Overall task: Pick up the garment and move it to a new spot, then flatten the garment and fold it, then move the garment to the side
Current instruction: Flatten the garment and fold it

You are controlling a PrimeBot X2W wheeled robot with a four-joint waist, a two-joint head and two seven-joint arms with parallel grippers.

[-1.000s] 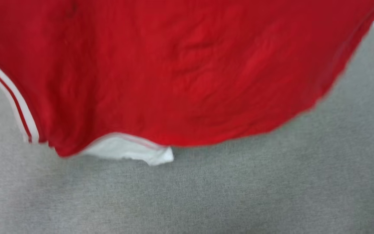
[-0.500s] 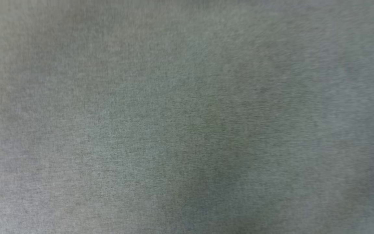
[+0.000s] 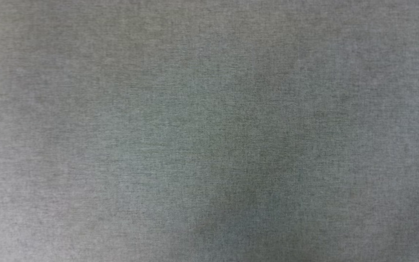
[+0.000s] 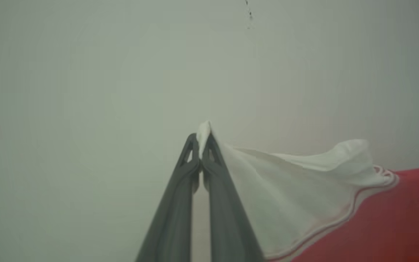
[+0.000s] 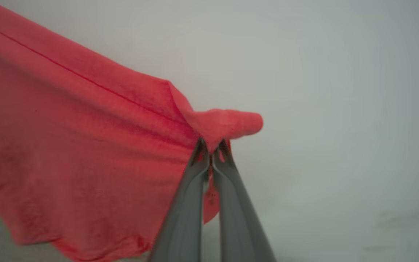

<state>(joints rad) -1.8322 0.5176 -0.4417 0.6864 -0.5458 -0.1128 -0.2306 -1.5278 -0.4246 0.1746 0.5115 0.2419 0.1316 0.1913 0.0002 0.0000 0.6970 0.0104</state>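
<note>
- The red jersey garment [image 5: 86,145], with its white short sleeve [image 4: 296,189] and white-and-red striped trim, is held up by both hands and hangs slack in front of a pale, plain background.
- The left hand [image 4: 201,145] is clamped on the tip of the white sleeve, its dark fingers pressed together.
- The right hand [image 5: 211,147] is pinched tight on a bunched red edge.
- The head view shows a grey heathered fabric surface [image 3: 209,131].

one garment [image 5: 67,145], one left gripper [image 4: 199,142], one right gripper [image 5: 211,146] and one grey cloth surface [image 3: 209,131].
</note>
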